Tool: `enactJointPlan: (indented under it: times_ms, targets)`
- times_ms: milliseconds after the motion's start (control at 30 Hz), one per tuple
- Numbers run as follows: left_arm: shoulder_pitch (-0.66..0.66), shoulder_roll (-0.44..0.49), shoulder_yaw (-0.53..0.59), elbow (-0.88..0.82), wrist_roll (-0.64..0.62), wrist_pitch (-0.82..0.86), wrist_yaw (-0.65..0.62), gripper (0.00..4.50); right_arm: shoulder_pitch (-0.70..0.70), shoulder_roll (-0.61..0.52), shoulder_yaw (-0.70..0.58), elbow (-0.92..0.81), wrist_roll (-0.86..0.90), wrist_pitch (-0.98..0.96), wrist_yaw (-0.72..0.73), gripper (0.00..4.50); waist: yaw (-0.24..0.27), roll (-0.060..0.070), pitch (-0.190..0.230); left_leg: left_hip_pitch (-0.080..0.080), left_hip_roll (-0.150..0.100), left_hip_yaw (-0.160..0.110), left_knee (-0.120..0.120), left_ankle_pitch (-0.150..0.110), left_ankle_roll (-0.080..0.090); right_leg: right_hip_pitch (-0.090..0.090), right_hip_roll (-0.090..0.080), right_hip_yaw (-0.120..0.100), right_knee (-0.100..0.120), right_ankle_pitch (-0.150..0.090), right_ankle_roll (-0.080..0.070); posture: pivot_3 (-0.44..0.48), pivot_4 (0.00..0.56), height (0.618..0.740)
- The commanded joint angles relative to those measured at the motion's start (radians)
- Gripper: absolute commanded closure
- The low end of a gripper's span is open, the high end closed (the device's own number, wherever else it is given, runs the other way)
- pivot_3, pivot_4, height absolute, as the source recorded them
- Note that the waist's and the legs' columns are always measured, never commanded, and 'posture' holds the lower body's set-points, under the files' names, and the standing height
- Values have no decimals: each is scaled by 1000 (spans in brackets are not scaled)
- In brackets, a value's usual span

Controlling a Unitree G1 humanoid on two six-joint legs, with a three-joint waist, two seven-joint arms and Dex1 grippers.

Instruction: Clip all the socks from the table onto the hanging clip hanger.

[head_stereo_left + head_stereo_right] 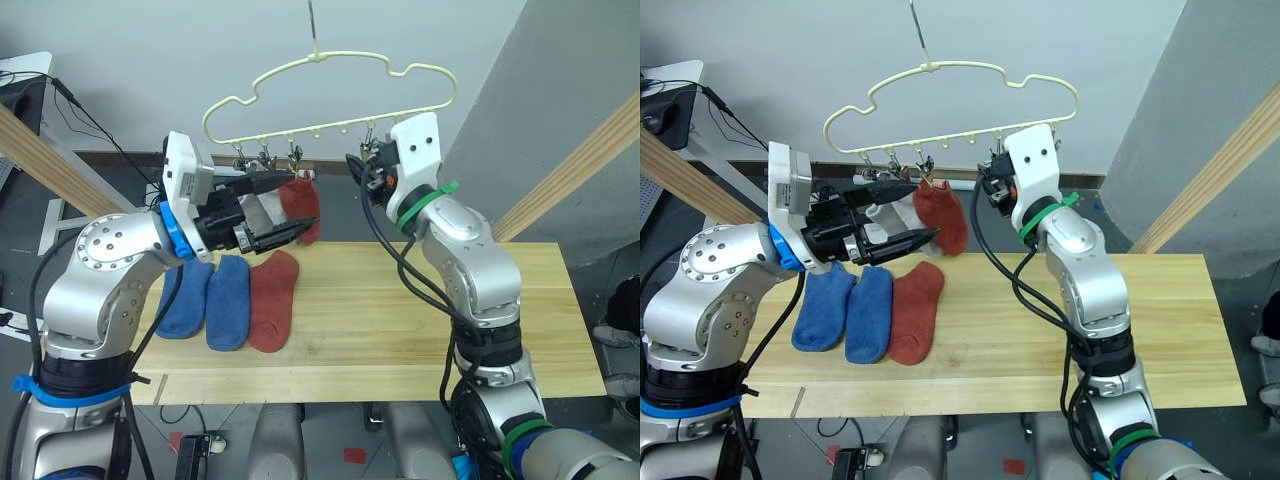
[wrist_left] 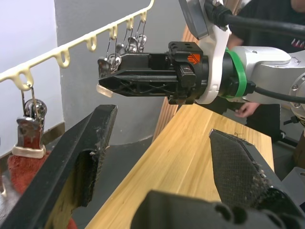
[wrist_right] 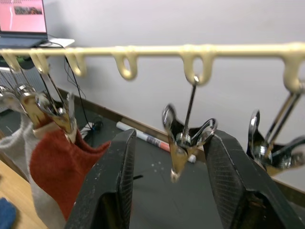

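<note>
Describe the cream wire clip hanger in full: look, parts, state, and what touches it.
The cream wire clip hanger has a wavy top, a metal hook and a straight lower bar with loops carrying small grey metal clips. It hangs level above the far edge of the table. A rust-red sock and two light grey socks hang clipped toward its left end. The right gripper is open around a bare clip.

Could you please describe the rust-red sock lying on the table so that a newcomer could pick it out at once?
Start at the long light wooden table and find the row of three socks lying at the robot's left. The rust-red knit ankle sock is the rightmost, touching a blue sock. Its neighbours are blue, and the other rust-red sock hangs from the cream wire clip hanger.
</note>
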Motion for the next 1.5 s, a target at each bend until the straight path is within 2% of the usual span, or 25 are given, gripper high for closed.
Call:
enactJointPlan:
  times_ms: [33,533,633,733,800,833,967,1100,1233,1367,1500]
  targets:
    - [-11,-3,5,-16,4,-23,1,909,-22,11,2,-8,18,-37,-13,2322,0,0,0,0,0,0,0,0,0,0,0,0,0,0,0,28,355,703]
    - [-6,-30,-2,-9,44,-46,26,909,-45,45,-32,25,86,-47,-48,2322,0,0,0,0,0,0,0,0,0,0,0,0,0,1,-1,29,345,703]
    - [-3,-34,-6,-3,63,-55,37,909,-48,52,-40,31,96,-49,-53,2888,0,0,0,0,0,0,0,0,0,0,0,-1,0,2,-3,29,345,703]
    - [12,-32,-21,7,113,-72,59,909,-52,55,-47,39,109,-52,-60,3848,0,0,0,0,0,0,0,0,0,0,0,-1,0,2,-3,29,345,703]
    - [29,-25,-32,10,137,-82,57,909,-56,55,-49,45,115,-54,-64,4247,0,0,0,0,0,1,0,0,0,0,0,-1,0,2,-3,30,348,703]
    - [40,-22,-36,7,146,-86,59,742,-57,55,-50,47,116,-55,-65,4458,0,0,0,0,0,0,0,0,0,0,0,-1,0,2,-3,30,348,703]
    - [134,-8,-53,-39,166,-53,67,86,-59,52,-51,52,118,-60,-66,4500,-1,0,0,0,0,1,0,0,0,-1,0,0,0,2,-3,30,348,703]
    - [257,12,-93,-66,249,-13,126,86,-65,49,-52,58,119,-64,-68,4500,-1,0,0,0,0,1,0,0,0,-1,0,0,0,2,-3,29,357,703]
    - [339,-29,-127,10,346,-36,216,86,-71,49,-54,62,122,-66,-69,4500,0,0,0,0,0,1,0,0,0,-2,0,0,1,1,-2,31,358,703]
    - [336,-77,-191,147,441,-96,264,86,-77,52,-51,65,126,-65,-70,4500,0,0,0,0,0,0,0,0,0,-2,0,0,1,0,0,30,361,703]
    - [268,-175,-192,284,455,-127,315,86,-79,55,-46,66,127,-64,-70,4500,3,0,0,-1,0,2,0,0,0,-3,0,0,1,1,-2,25,363,703]
